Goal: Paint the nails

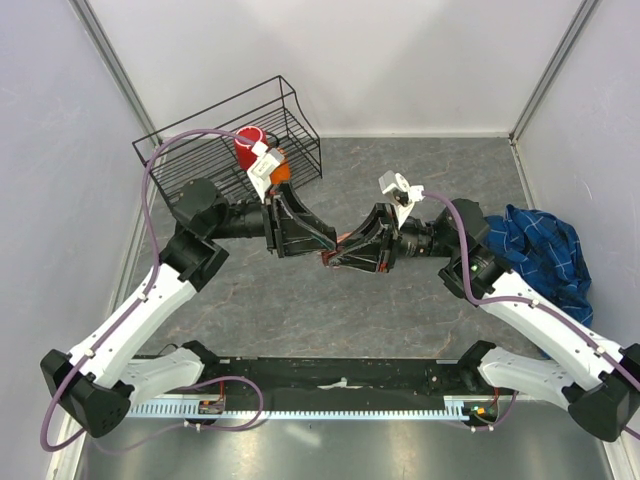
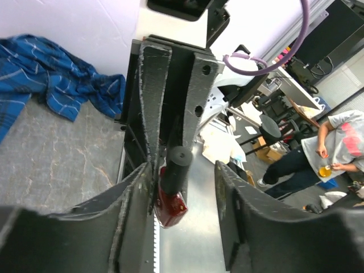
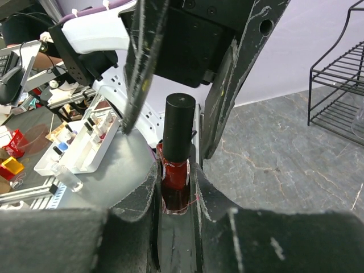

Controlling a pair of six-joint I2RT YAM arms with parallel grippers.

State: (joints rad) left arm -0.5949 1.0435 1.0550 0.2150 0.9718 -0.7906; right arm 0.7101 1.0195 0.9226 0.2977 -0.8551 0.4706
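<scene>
A dark red polish bottle [image 3: 175,173] with a tall black cap [image 3: 180,128] stands between the fingers of my right gripper [image 3: 175,185], which is shut on its glass body. My left gripper [image 2: 185,190] faces it from the other side, open. The cap [image 2: 177,166] lies close against one left finger [image 2: 133,199], with a wide gap to the other. Seen from the top, the left gripper [image 1: 308,240] and the right gripper [image 1: 347,255] meet tip to tip above the middle of the table. The nails are out of view. A blue plaid cloth [image 1: 545,250] lies crumpled at the right.
A black wire basket [image 1: 300,120] stands at the back left, holding a red cup [image 1: 247,146] and something orange [image 1: 283,171]. The plaid cloth [image 2: 57,74] also shows in the left wrist view. White walls close in the grey table on three sides.
</scene>
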